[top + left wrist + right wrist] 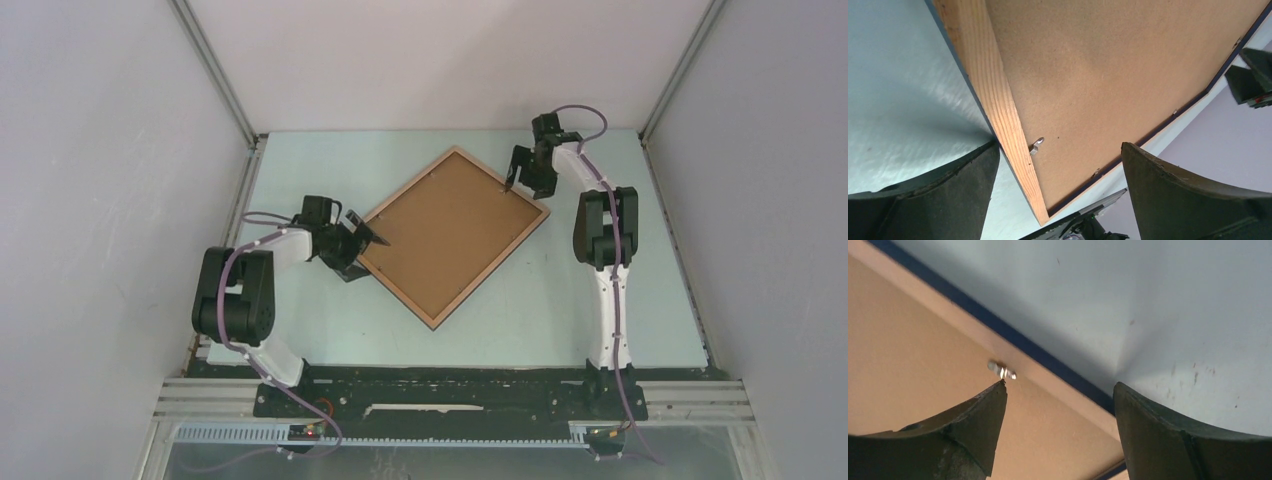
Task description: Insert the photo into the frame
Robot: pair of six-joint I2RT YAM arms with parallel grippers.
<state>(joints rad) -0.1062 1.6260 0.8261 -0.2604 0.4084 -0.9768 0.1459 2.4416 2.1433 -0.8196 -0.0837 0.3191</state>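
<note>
- Photo [455, 235] – lies back-up on the table [1173, 315]. I see only its brown fibreboard, inside the frame [993, 90]. The two sit turned like a diamond between the arms.
- Left gripper [1059, 146] – jaws wide apart and holding nothing. It is at the frame's left corner, with one finger over the table, the other over the board, and the wooden rail between them.
- Right gripper [1060, 390] – also spread and empty, astride the far-right rail. Its inner fingertip is just beside a metal tab [1002, 371].
- Second tab [1036, 146] – sits at the rail's inner edge. I cannot tell whether either tab overlaps the board enough to lock it.
- Risk, seating – pressing near one edge may tip the board up at the opposite edge.
- Risk, snagging – a fingertip catching a tab could bend it or drag the frame across the table.
- Risk, lifting – if I raise the frame with the tabs unturned, the photo could fall out.
</note>
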